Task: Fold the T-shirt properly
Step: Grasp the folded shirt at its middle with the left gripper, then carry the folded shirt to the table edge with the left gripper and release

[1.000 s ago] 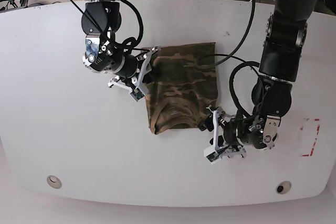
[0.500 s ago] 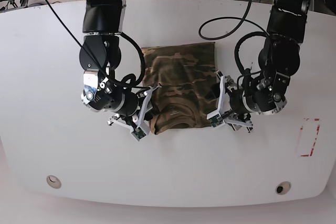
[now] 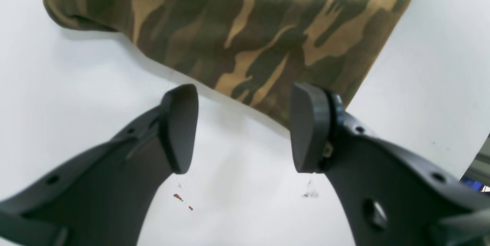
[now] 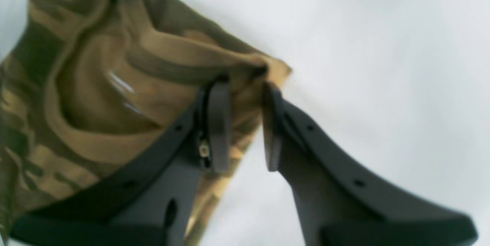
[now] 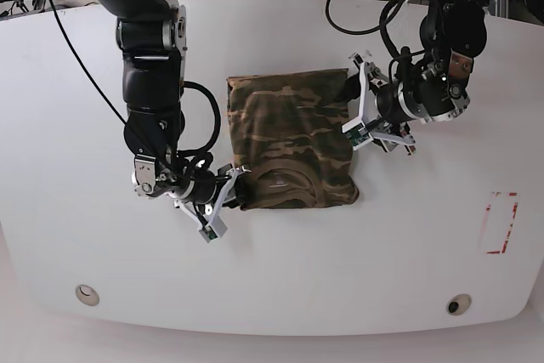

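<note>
While the folded camouflage-print cloth T-shirt (image 5: 293, 142) in olive, brown and tan is lying near the middle of the white worktop (image 5: 76, 108), the two black arms are flanking it. At the left of the base view, the right end effector (image 5: 231, 193) is sitting low at the garment's near left corner; the right wrist view is showing its dark fingers (image 4: 219, 123) narrowly parted and closing on the tan-lined corner fold (image 4: 264, 70) beside the collar opening (image 4: 99, 96), with cloth lying between them. At the right of the base view, the left end effector (image 5: 355, 108) is hovering just beside the shirt's far right edge. Its two pads (image 3: 180, 127) are standing wide apart, gripping nothing, with the bare worktop between them and the cloth's edge (image 3: 268, 100) just ahead.
</note>
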{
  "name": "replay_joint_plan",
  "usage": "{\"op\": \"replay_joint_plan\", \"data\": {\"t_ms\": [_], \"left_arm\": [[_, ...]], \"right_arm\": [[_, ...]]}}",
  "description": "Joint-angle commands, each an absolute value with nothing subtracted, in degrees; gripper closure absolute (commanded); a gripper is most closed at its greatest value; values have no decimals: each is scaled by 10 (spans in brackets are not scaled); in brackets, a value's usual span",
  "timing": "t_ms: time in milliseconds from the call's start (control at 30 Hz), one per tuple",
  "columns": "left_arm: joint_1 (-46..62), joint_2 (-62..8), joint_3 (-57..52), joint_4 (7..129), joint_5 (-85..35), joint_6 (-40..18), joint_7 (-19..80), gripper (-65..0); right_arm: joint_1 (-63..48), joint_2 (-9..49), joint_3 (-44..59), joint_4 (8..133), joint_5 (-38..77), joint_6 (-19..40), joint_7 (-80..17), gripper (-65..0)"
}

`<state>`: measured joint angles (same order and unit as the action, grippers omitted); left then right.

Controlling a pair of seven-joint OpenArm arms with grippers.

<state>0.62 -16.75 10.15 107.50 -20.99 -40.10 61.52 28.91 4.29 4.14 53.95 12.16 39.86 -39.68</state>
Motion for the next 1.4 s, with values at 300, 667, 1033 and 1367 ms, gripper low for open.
{"op": "replay_joint_plan", "data": {"t_ms": [300, 667, 1033, 1367], "left_arm": [[-33, -67, 124, 1084, -216, -256, 601, -358], [-55, 51, 262, 1018, -51, 124, 481, -475], [-51, 84, 290, 782, 37, 181, 304, -507], [-34, -6, 226, 696, 35, 171, 268, -507]], "right_arm": [[291, 81, 116, 773, 165, 400, -559, -130], [232, 97, 168, 877, 166, 400, -629, -130], [186, 95, 217, 918, 166, 400, -640, -130], [180, 102, 261, 920, 166, 400, -649, -130]]}}
